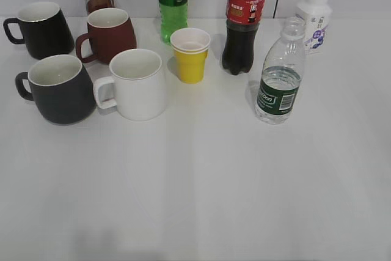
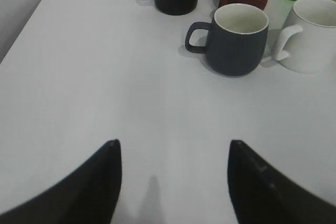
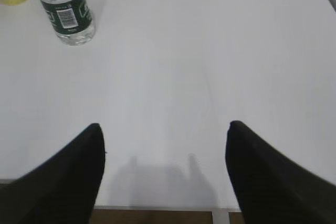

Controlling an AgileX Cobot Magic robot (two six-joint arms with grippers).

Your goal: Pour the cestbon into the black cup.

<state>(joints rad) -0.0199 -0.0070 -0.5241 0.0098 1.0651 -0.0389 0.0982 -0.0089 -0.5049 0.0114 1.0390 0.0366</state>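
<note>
While nothing has yet been lifted, the cestbon (image 1: 280,80) stands upright and uncapped toward the right side of the desk (image 1: 201,194), just in front of the cola bottle (image 1: 243,25) and the small white bottle (image 1: 314,19) that sit along the far edge. Its open neck points up, so it looks ready to tip without any unscrewing. The black cup (image 1: 58,88) — the matte charcoal one with a white inside — sits toward the left edge, mouth up, touching or nearly touching the white mug (image 1: 137,84) on its right. The glossier black mug (image 1: 41,29) and the maroon mug (image 1: 109,33) stand behind it, nearer the far left corner.

Both grippers hang released over bare desk near the front edge. The left gripper (image 2: 173,182) has its jaws spread wide and faces the black cup, handle turned toward the desk's left edge. The right gripper (image 3: 165,171) is likewise spread and empty, with the cestbon well ahead toward the far left of its view.

Bottle and cup sit well apart — the right arm seems best placed to grasp the bottle and carry it across. The yellow cup (image 1: 190,54) stands between them, farther back.
</note>
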